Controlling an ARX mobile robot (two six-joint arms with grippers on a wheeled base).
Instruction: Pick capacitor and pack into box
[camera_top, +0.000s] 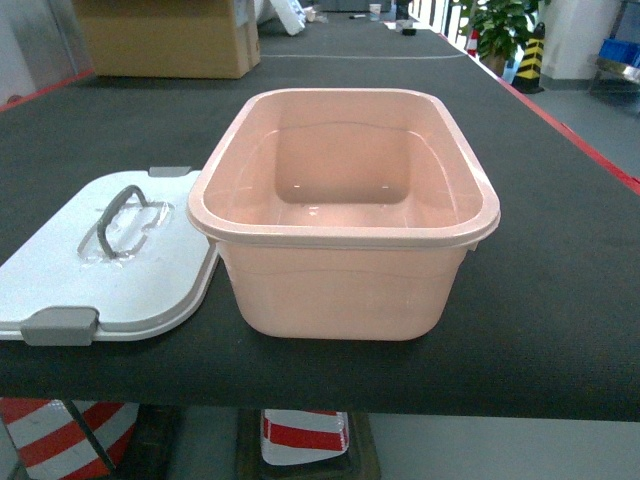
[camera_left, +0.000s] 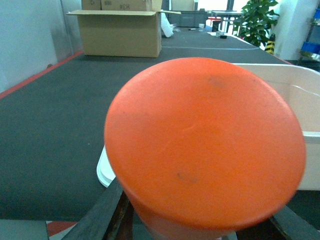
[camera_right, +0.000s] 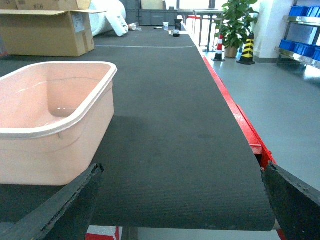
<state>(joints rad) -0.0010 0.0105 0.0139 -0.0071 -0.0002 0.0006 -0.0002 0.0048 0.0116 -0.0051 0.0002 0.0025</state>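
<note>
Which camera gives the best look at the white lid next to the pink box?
The head view: the lid lies flat left of the box, its grey handle and latch visible. The left wrist view shows only a white sliver of it beneath the orange object. The right wrist view shows none of it.

Both the left gripper (camera_left: 200, 232) and right gripper (camera_right: 182, 210) have dark, rough-textured, wedge-shaped fingers.
</note>
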